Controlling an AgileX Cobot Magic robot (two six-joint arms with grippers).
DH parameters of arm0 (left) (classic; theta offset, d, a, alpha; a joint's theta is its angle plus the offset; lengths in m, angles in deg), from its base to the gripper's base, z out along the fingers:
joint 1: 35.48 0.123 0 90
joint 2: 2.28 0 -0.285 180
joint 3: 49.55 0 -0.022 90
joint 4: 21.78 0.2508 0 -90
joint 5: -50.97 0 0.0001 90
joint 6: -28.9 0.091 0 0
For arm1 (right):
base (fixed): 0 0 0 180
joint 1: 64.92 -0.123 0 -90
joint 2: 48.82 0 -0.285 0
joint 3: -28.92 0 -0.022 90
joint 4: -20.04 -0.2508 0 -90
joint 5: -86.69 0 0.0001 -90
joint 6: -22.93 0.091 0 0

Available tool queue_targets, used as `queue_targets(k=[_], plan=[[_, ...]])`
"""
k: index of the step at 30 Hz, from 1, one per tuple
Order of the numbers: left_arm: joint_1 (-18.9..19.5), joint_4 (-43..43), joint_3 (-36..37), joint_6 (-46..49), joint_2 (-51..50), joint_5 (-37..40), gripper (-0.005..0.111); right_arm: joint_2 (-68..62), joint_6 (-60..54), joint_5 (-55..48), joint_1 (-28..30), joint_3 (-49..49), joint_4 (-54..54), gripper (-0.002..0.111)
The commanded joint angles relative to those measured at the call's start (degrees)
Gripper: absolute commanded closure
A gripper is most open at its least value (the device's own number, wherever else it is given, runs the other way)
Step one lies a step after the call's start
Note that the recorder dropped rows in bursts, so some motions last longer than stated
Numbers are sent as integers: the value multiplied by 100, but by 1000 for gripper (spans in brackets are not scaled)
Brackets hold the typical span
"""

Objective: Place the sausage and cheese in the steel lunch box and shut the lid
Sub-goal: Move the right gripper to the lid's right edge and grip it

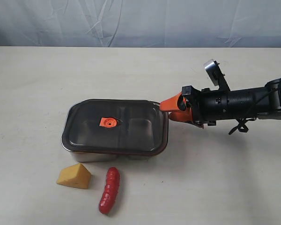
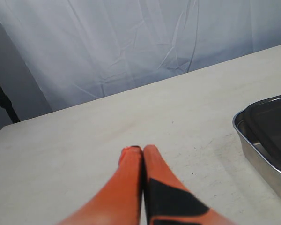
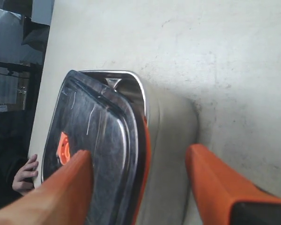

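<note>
**Q:** How did the right claw [image 1: 174,110] stand?

**A:** Partly open, at the right-hand end of the steel lunch box [image 1: 84,155]. In the right wrist view the claw [image 3: 140,154] had one orange finger [image 3: 70,183] over the lid [image 3: 93,131] and the other finger [image 3: 215,183] outside the box's end wall. Nothing was pinched. Whether either finger touched the box could not be told.

**Q:** And the left claw [image 2: 139,149]?

**A:** Pressed together, tips meeting, holding nothing. It hung over bare surface [image 2: 84,140], with one corner of the box [image 2: 262,159] off to the side. It did not appear in the exterior view.

**Q:** Where was the lid [image 1: 131,124]?

**A:** On top of the box. It was dark and translucent, so the divider between the two compartments showed through it. The orange valve tab [image 1: 108,122] sat near its centre, and the orange-red seal [image 1: 166,126] showed along the edge nearest the right claw.

**Q:** The food?

**A:** Both pieces lay outside the box, on the surface [image 1: 215,187] in front of its long side. The cheese [image 1: 75,176] lay to the left. The sausage [image 1: 109,190] lay just beside it, apart from it, with its upper end pointing toward the box.
</note>
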Motion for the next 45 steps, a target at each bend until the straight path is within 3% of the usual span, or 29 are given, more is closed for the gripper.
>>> queue_targets(k=[1,16,22,27,45], plan=[[-43,-28,19,-15,28,-59,107,-10,52,-35,-61,18,-33,50],[-43,-28,19,-15,28,-59,107,-10,89,-69,-284,18,-33,53],[-43,-28,19,-15,28,-59,107,-10,146,-69,-284,18,-33,88],[-43,-28,19,-15,28,-59,107,-10,177,-69,-284,18,-33,109],[-43,-28,19,-15,28,-59,107,396,200,-895,-284,31,-33,109]])
